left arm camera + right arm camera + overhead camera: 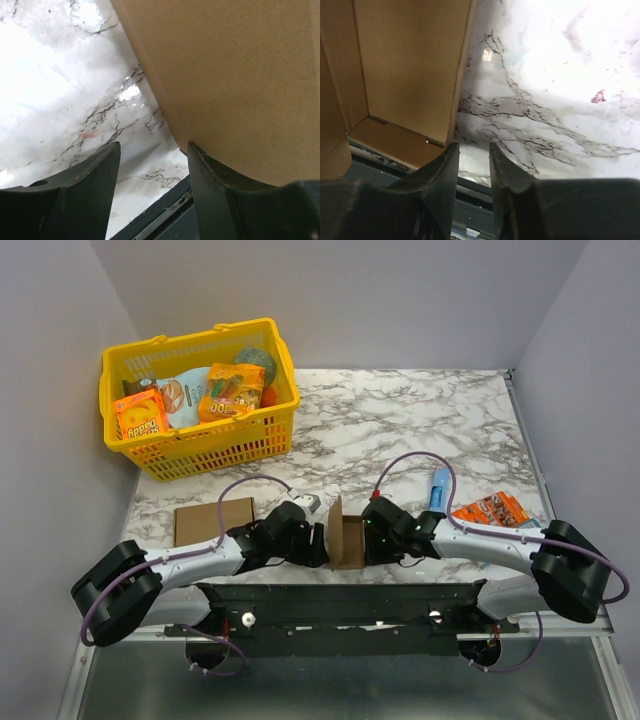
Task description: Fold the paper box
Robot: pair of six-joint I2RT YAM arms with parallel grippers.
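near edge: both arms reach inward low over the table, meeting at centre front. paper box (347,537) stands there on the marble, between the two grippers. it is thin matte brown card, half-formed, with upright walls, an open inside, creased corners and one flap sticking up on its left side.

left gripper (154,147): dark, blunt jaws spread wide, only veined marble in the gap. its right finger (215,200) lies against the box's smooth outer wall. released, gripping nothing.

right gripper (473,146): jaws apart by a narrow slot, marble showing through. the box's wall edge ends right at the left fingertip; cannot tell if it touches. nothing clamped.

table (420,420): glossy white marble pattern with grey veins.

left of the box, a flat brown cardboard rectangle (213,521) with clean edges. right of it, a slim blue tube (438,490) and an orange printed packet (490,510).

far left corner: yellow plastic basket (215,445) with lattice walls, holding bright packets.
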